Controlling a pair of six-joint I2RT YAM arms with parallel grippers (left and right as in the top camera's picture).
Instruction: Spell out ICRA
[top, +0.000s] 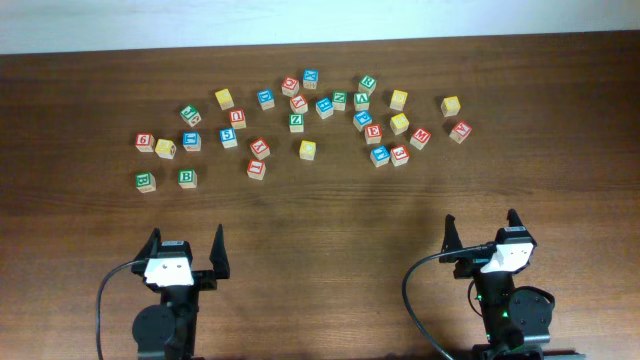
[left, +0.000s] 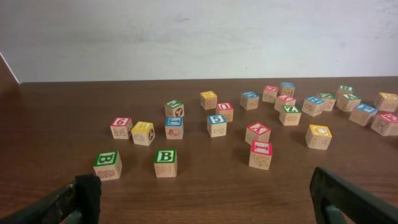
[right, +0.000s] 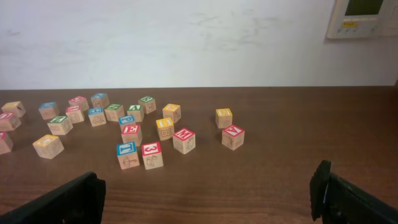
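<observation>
Several wooden letter blocks with coloured tops lie scattered across the far half of the table (top: 320, 230). A yellow-topped block that reads C (left: 319, 132) shows in the left wrist view; it is the yellow block (top: 307, 149) near the middle overhead. A blue-topped block marked I or 1 (right: 126, 149) stands beside a red one (right: 152, 149). Most other letters are too small to read. My left gripper (top: 186, 243) (left: 205, 193) is open and empty near the front edge. My right gripper (top: 481, 225) (right: 207, 186) is open and empty at the front right.
Two green B blocks (top: 145, 181) (top: 187, 178) are the nearest to the left gripper. A white wall runs behind the table's far edge. Bare wood lies between the grippers and the blocks.
</observation>
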